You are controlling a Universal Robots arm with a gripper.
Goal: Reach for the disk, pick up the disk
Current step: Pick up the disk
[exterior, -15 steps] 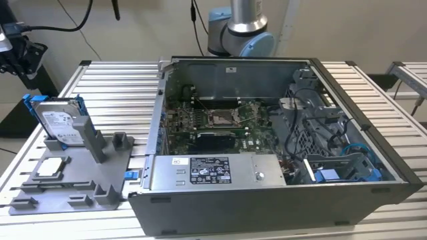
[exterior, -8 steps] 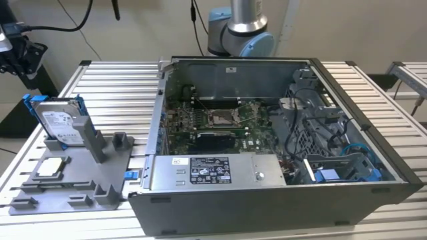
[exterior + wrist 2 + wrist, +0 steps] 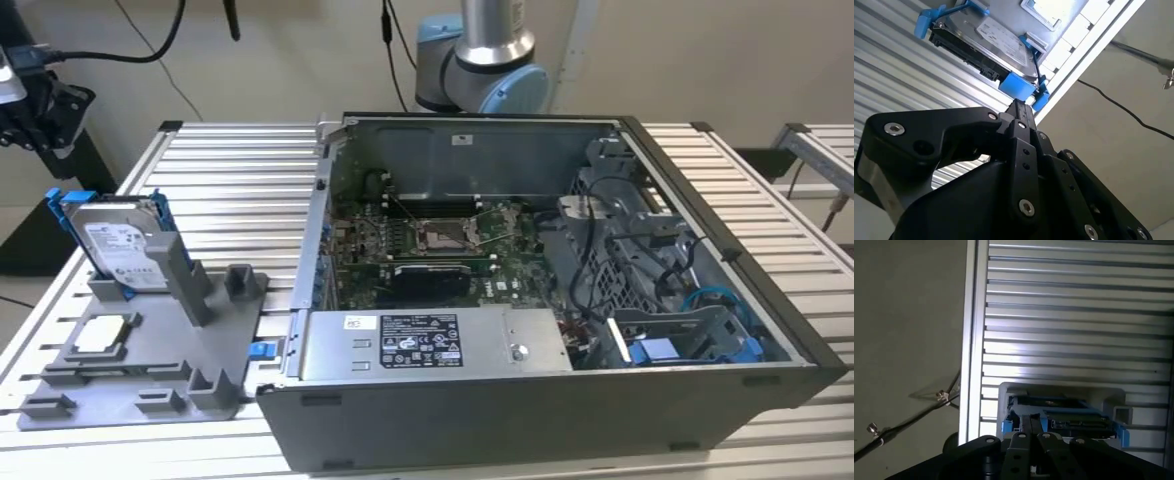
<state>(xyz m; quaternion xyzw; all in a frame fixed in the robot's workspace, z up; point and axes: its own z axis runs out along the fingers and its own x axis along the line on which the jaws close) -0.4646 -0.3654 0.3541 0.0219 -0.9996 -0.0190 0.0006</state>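
Hovering near white-labelled disk (image 3: 999, 42) upright in grey holder (image 3: 160, 345): jaws pressed together, empty.

Too small to read: white printed label (image 3: 118, 245) on the disk (image 3: 114, 212); dark printed label (image 3: 420, 340) on the silver power box (image 3: 534, 345) inside the computer case (image 3: 534, 425).

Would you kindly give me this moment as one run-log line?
step: reach | hand: beside disk, contact unclear | disk: standing in grey holder
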